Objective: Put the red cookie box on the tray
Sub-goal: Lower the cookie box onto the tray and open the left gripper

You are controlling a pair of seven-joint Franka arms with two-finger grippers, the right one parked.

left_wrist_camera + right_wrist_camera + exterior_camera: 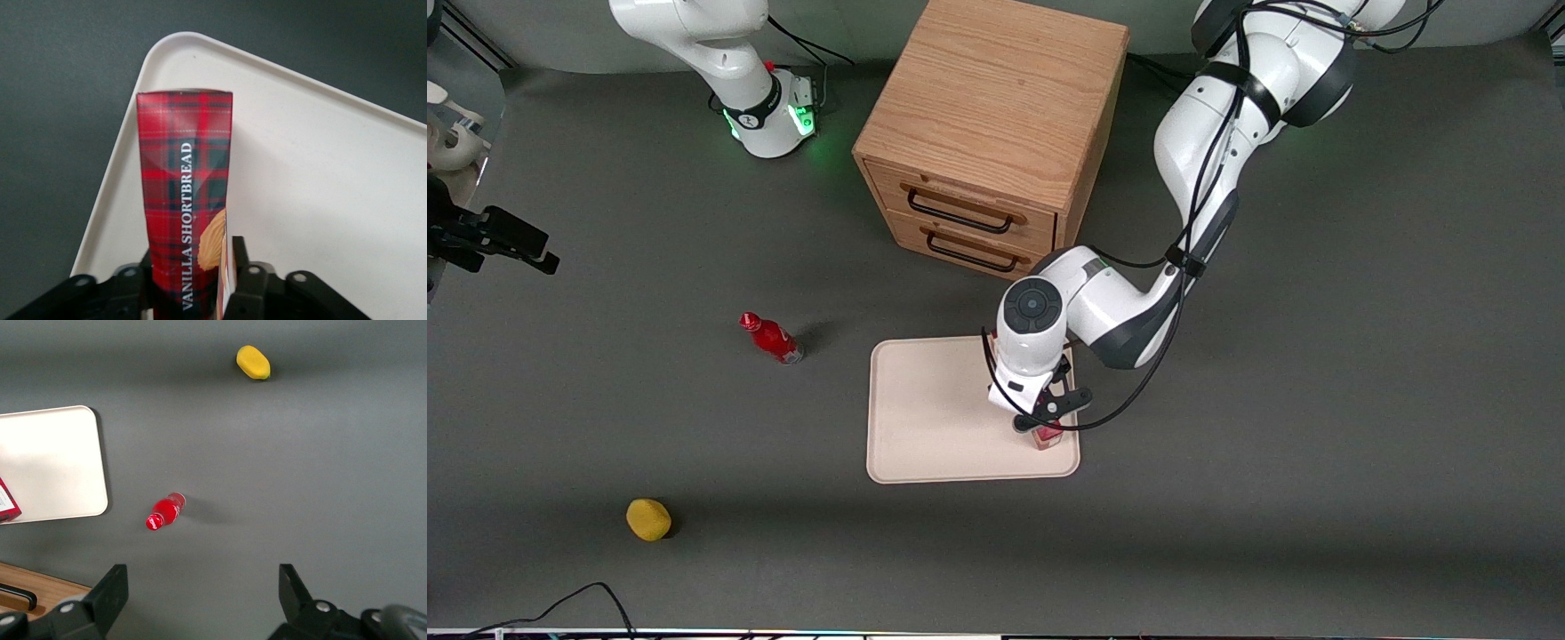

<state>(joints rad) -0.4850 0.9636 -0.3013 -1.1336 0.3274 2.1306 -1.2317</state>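
Note:
The red cookie box point(185, 200), a slim tartan carton reading "VANILLA SHORTBREAD", lies lengthwise between my left gripper's fingers point(243, 270). The left gripper point(190, 283) is opening around the box, one finger on each side. The box is over the cream-pink tray point(320, 167), close to one of its corners; I cannot tell whether it touches the tray. In the front view the gripper point(1040, 425) points down over the tray point(934, 418) near the corner nearest the camera at the working arm's end, and only a bit of the box point(1048, 436) shows under it. The right wrist view shows the box point(7, 507) at the tray's edge point(53, 460).
A wooden two-drawer cabinet point(987, 133) stands farther from the camera than the tray, drawers shut. A small red bottle point(771, 339) lies beside the tray toward the parked arm's end. A yellow object point(648, 519) sits nearer the camera, toward the same end.

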